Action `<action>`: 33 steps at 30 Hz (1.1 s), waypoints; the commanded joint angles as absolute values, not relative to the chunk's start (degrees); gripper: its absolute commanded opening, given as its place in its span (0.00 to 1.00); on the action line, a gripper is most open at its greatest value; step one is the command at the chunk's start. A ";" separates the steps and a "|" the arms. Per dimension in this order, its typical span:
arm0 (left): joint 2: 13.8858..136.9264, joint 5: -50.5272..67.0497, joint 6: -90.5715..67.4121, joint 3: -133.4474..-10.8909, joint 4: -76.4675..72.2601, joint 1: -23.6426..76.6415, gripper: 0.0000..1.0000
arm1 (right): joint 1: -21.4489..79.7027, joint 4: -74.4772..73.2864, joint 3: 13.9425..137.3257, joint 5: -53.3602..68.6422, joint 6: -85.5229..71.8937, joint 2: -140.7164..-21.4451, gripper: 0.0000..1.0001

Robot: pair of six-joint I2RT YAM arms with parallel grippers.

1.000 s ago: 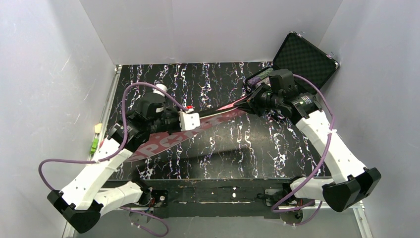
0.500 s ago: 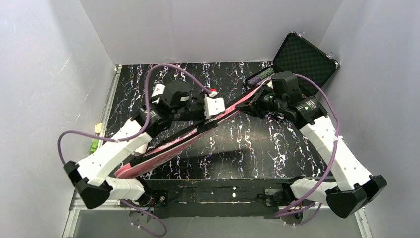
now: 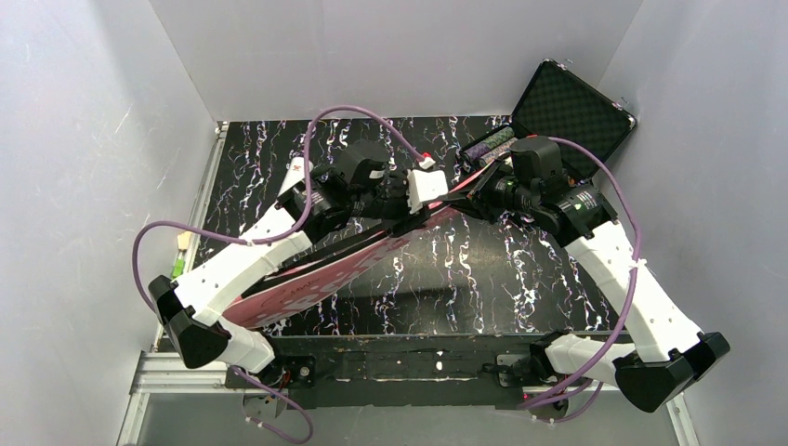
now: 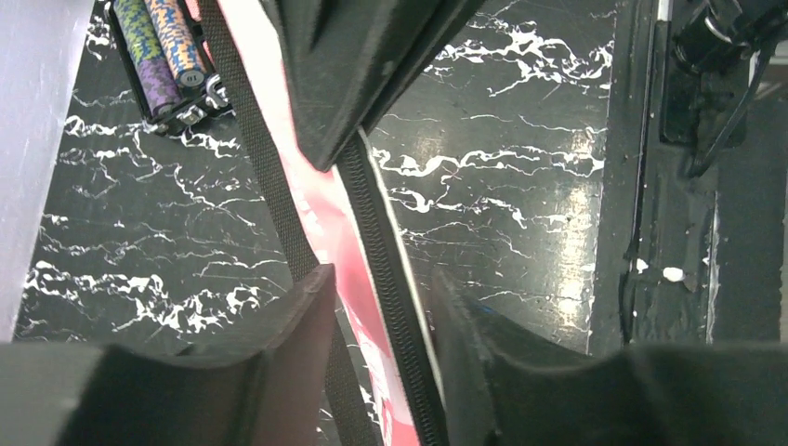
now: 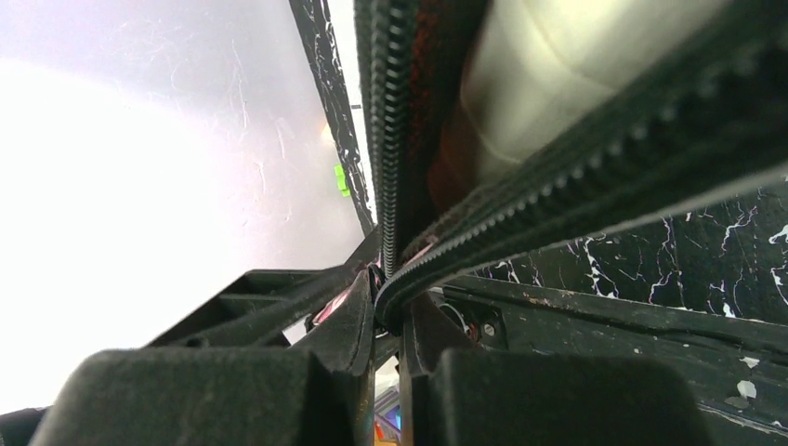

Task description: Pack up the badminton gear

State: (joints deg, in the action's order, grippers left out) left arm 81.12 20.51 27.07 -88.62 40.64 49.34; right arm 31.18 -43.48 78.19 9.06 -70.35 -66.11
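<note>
Straddling racket bag (image 3: pixel 311 283), left end effector (image 4: pixel 381 283); right end effector (image 5: pixel 388 290) pinches.

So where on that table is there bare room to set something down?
Bare tabletop lies near-centre, between the pink bag and the right arm, and in the far left corner. Crowded by the black case.

Top external: high above the racket bag (image 3: pixel 316 274), on its near side, tilted down and forward. It is distant, and the bag's whole length crosses mid-frame from near-left to far-right.
Left wrist: close over the racket bag's middle, looking down along its zipper (image 4: pixel 372 204), with the black case (image 4: pixel 167 65) beyond the bag at upper left.
Right wrist: hard against the racket bag's far-right end, sighting along the zipper toward its near-left end. The nearest parts are blurred.
Shared: all three views show the bag's zipper edge. The top and left wrist views also share the black case.
</note>
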 commanded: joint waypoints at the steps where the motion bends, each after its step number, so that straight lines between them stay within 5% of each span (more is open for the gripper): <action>1: 80.15 19.25 28.35 -89.88 41.12 50.15 0.34 | 32.23 -39.73 80.04 9.96 -70.17 -64.20 0.01; 3: 80.74 19.37 28.92 -90.08 41.60 50.50 0.26 | 32.46 -39.71 80.24 9.73 -70.27 -64.25 0.01; 6: 81.90 18.27 30.03 -90.76 42.65 50.96 0.01 | 32.76 -39.59 80.83 10.16 -70.16 -64.33 0.01; 9: 83.71 16.91 30.48 -93.27 45.46 51.15 0.00 | 32.78 -38.93 81.48 11.25 -68.84 -64.00 0.03; 11: 84.07 16.25 30.51 -94.47 46.62 51.16 0.00 | 32.78 -37.81 82.60 11.97 -66.14 -63.24 0.22; 20: 78.86 10.59 30.70 -95.20 45.07 51.14 0.00 | 30.94 -48.31 99.86 -5.45 -47.34 -59.42 0.67; 25: 74.61 11.16 30.38 -92.34 45.25 51.08 0.00 | 27.80 -49.76 103.47 -14.95 -43.41 -56.79 0.18; 29: 72.19 12.25 30.58 -91.38 46.36 51.12 0.00 | 22.89 -52.25 104.22 -14.00 -42.40 -58.94 0.01; 33: 69.73 12.97 31.68 -90.17 47.40 51.12 0.00 | 9.05 -50.82 99.17 3.23 -44.92 -60.54 0.01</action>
